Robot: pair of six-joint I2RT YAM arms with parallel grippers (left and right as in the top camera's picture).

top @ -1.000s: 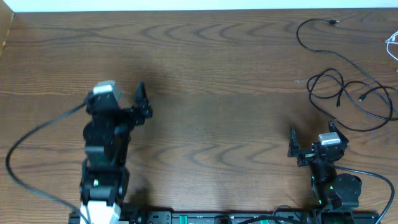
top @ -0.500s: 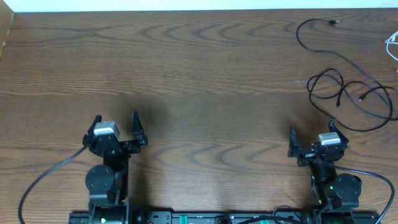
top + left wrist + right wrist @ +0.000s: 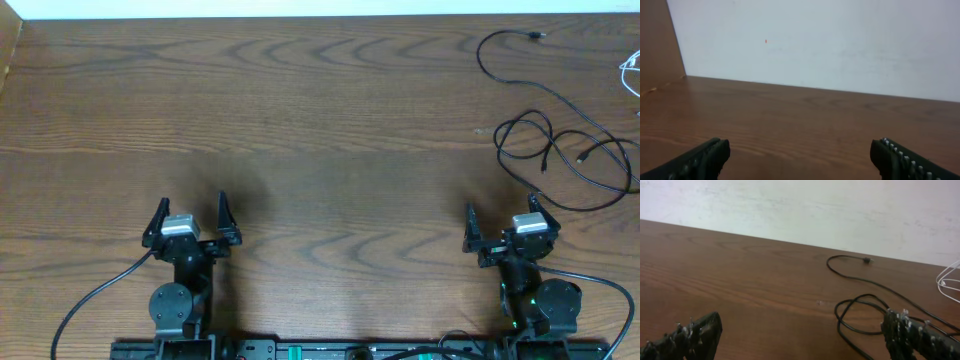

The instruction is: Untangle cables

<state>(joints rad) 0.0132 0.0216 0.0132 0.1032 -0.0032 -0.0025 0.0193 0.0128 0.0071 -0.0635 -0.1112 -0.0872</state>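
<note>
A wide brown table with wavy wood grain (image 3: 320, 120) is filling the overhead view from edge to edge. A plain white wall (image 3: 815, 45) is rising behind its far edge at 12 o'clock, and is showing as a thin pale strip there from above. A flat brown wooden side panel (image 3: 657, 45) is standing at the 10 o'clock corner, meeting the wall. A tiny orange speck (image 3: 766, 41) is sitting on the wall. Soft, even light is lying over the tabletop, casting only faint shadows.
</note>
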